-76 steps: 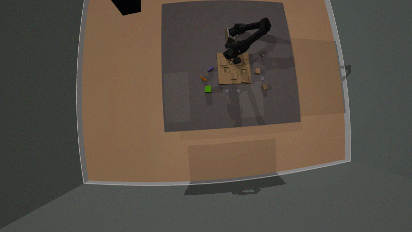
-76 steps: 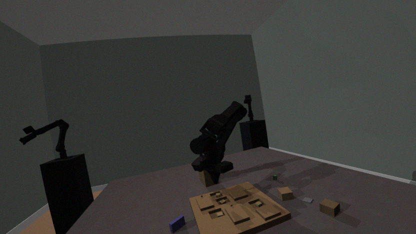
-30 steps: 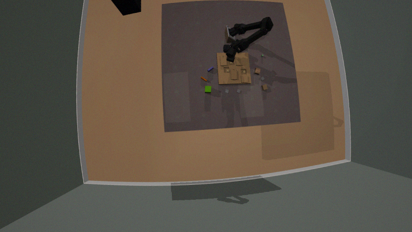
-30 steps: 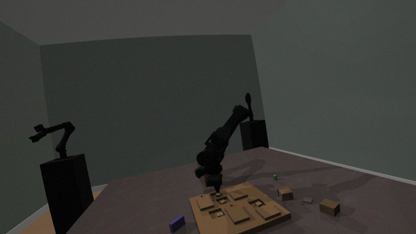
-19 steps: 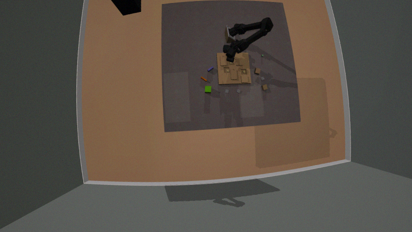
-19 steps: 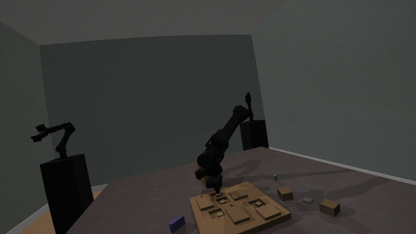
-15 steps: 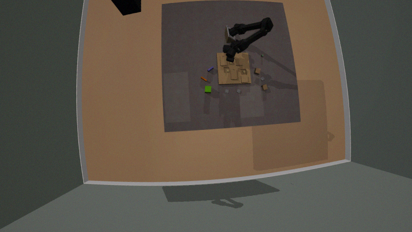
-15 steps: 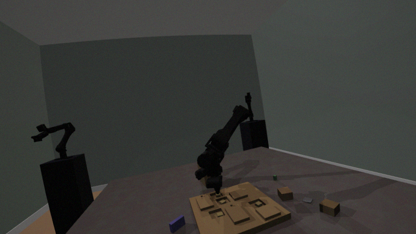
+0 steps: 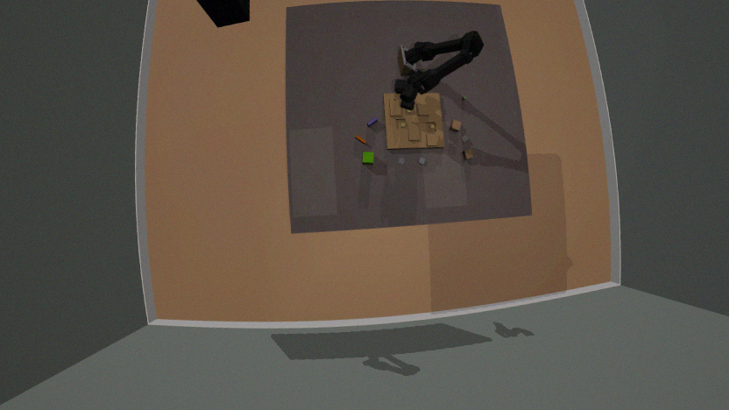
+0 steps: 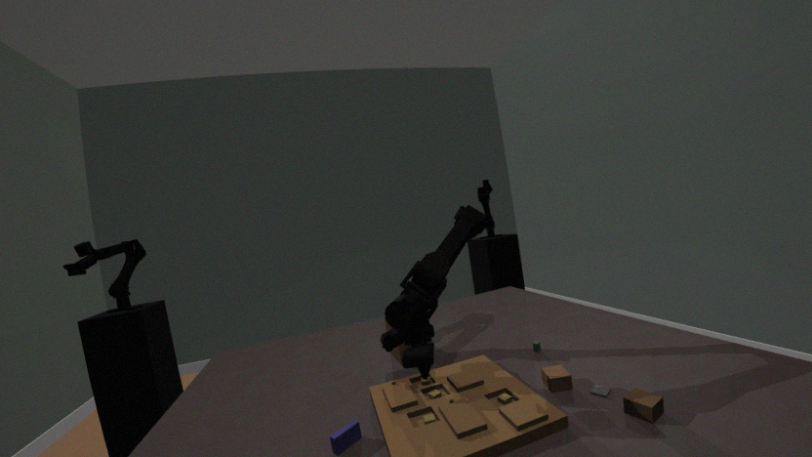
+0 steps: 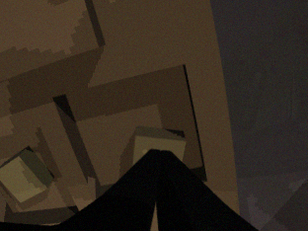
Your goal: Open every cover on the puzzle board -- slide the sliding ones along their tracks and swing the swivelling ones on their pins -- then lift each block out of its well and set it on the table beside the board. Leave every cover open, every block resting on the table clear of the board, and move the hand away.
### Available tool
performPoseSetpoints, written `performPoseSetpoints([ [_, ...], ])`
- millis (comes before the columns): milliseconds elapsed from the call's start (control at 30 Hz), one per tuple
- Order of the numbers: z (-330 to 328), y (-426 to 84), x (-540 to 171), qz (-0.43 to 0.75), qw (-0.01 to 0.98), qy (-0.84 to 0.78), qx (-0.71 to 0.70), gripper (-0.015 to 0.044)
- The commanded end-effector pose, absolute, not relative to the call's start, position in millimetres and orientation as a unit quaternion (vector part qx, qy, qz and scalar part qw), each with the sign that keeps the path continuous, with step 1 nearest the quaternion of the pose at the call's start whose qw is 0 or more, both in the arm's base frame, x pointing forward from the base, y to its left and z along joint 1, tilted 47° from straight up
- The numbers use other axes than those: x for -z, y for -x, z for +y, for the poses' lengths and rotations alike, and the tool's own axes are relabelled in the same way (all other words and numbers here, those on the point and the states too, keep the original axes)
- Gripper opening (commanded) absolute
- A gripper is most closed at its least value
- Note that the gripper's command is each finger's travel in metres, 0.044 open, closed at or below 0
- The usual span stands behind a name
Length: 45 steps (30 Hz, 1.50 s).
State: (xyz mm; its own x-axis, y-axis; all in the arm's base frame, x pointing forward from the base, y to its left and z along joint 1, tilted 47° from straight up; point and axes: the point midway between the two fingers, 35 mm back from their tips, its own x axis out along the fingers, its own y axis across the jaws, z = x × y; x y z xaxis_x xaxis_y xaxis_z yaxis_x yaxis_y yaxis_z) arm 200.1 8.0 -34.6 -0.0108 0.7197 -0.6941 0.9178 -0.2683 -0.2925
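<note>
Parting the fingers above the well before dropping around the block (image 10: 425, 381) (image 11: 159, 140) looked wise: the gripper (image 10: 425, 376) (image 11: 158, 159) was clenched on nothing, its tips over that block, which sat in its open well on the board (image 9: 415, 145) (image 10: 475, 448) (image 11: 220, 123).

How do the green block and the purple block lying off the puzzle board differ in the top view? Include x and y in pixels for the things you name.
The green block (image 9: 368, 157) has a squarish top, while the purple block (image 9: 371, 122) (image 10: 345, 437) is long and narrow. The green block sits nearly square to the picture's edges; the purple block lies slanted. Both rest on the table (image 9: 315, 102) (image 10: 255, 386), clear of the board (image 9: 390, 142) (image 10: 559, 423).
</note>
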Motion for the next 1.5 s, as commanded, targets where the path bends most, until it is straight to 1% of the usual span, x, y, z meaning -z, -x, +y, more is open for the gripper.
performPoseSetpoints([
  [0,8,-201,36,0.591,0.123,-0.693,0.394,0.0000],
  [667,2,-206,46,0.588,0.120,-0.694,0.397,0.0000],
  [1167,-6,-207,34,0.588,0.120,-0.694,0.398,0.0000],
  [1333,-17,-207,26,0.588,0.117,-0.694,0.399,0.0131],
  [1367,-21,-208,22,0.588,0.118,-0.694,0.399,0.0144],
  [1467,-33,-208,10,0.588,0.120,-0.694,0.399,0.0144],
])
